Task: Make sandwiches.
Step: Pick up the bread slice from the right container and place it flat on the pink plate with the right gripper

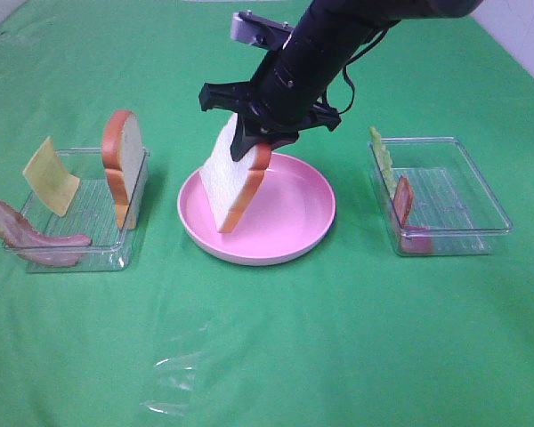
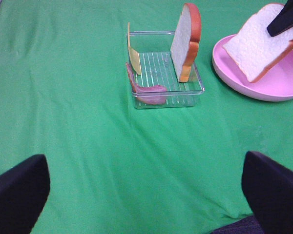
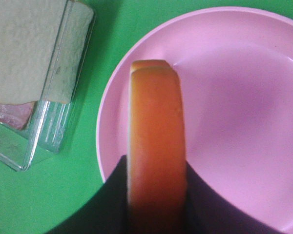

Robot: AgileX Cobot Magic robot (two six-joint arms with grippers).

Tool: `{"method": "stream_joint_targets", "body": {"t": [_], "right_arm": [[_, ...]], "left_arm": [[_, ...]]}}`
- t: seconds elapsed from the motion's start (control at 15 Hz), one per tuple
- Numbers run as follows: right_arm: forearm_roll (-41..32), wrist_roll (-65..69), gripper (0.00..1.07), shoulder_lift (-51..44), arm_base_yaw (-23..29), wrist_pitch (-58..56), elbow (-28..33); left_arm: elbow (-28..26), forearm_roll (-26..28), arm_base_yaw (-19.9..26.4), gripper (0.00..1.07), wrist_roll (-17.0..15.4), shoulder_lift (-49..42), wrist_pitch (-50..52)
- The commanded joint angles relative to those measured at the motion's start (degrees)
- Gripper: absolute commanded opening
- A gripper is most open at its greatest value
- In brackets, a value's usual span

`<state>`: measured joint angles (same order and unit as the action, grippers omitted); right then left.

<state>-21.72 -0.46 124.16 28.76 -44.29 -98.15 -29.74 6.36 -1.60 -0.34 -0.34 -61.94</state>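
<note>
One white bread slice (image 1: 234, 182) with orange-brown crust hangs over the round pink plate (image 1: 298, 209) at the middle of the bench. Its long axis runs steeply up and down, with the top leaning toward the right side. Its white face is turned toward the front and left. Its lowest corner is at the plate's surface, though contact cannot be confirmed. The right end effector (image 1: 252, 140) is closed on the slice's upper crust.

A second bread slice (image 1: 123, 165) stands upright on edge in the left clear tray (image 1: 98, 258), against the wall nearest the plate. The same tray holds one yellow cheese square (image 1: 50, 176), leaning up, and one reddish-brown bacon strip (image 1: 31, 238) draped over its front corner.

The right clear tray (image 1: 467, 205) holds one pale green lettuce leaf (image 1: 381, 160) standing along the plate-side wall, with one bacon strip (image 1: 403, 200) beside it.

That makes two trays, two bread slices and two bacon strips on the green cloth (image 1: 338, 338).

The left end effector (image 2: 144, 161) hovers over the cloth, its fingers spread wide and empty.
</note>
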Motion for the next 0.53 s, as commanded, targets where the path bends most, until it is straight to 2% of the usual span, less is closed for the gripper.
{"method": "stream_joint_targets", "body": {"t": [0.07,0.53], "right_arm": [[-0.6,0.5,0.03,0.9,-0.1,2.1,-0.3],[1.1,0.5,0.05,1.7,-0.1,3.9,-0.3]], "left_arm": [[0.1,0.1,0.1,1.00,-0.2,-0.7,0.4],[0.1,0.1,0.1,1.00,-0.2,-0.7,0.4]]}}
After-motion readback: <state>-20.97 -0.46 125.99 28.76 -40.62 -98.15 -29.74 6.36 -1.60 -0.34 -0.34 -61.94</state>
